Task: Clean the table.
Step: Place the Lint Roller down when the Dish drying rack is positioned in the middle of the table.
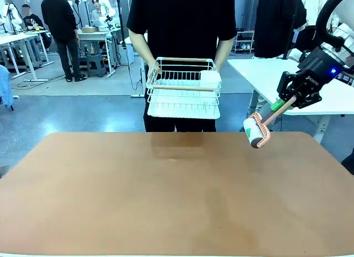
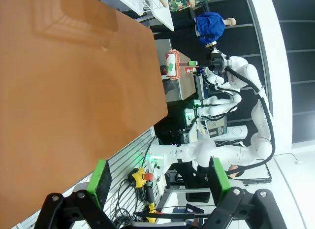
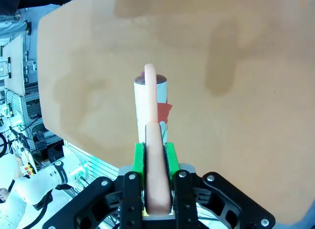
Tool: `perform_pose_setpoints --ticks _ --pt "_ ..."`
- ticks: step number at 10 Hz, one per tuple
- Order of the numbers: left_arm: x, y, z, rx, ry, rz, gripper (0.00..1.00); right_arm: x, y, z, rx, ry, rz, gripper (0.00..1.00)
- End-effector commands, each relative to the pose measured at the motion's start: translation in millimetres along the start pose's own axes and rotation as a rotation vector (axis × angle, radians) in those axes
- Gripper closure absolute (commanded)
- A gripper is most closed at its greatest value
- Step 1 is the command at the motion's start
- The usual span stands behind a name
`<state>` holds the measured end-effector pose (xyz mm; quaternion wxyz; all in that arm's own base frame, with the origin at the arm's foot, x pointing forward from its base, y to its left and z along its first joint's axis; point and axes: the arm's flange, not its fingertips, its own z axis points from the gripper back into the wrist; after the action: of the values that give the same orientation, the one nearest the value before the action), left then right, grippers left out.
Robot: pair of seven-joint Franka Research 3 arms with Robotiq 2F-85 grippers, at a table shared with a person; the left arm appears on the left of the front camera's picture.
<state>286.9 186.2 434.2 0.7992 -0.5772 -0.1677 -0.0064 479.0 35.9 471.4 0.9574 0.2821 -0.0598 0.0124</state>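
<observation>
The reddish-brown table (image 1: 166, 190) spreads across the front view with a bare top. Above its far right corner my right gripper (image 1: 282, 104) is shut on the salmon handle of a lint roller (image 1: 255, 130), whose white roll hangs tilted down-left, well above the surface. In the right wrist view the green pads (image 3: 139, 157) clamp the handle, and the lint roller (image 3: 149, 103) points out over the table (image 3: 236, 91). My left gripper (image 2: 158, 176) stands open with nothing in it, off the table's (image 2: 74, 91) edge, and the lint roller (image 2: 172, 65) shows far off.
At the far edge a person stands holding a white wire rack (image 1: 182, 88) in both hands, above the table. A white-topped table (image 1: 276, 74) stands behind my right arm. Other people and benches are farther back.
</observation>
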Motion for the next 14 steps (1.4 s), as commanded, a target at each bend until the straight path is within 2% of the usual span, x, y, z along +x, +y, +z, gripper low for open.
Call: perform_pose_setpoints --ticks 1,14 --pt "-1.1 0.9 2.7 -0.020 -0.003 -0.022 0.00 2.0 2.5 1.6 0.021 0.000 0.008 0.79" --pt "-1.1 0.9 2.7 -0.020 -0.003 -0.022 0.00 2.0 2.5 1.6 0.021 0.000 0.008 0.79"
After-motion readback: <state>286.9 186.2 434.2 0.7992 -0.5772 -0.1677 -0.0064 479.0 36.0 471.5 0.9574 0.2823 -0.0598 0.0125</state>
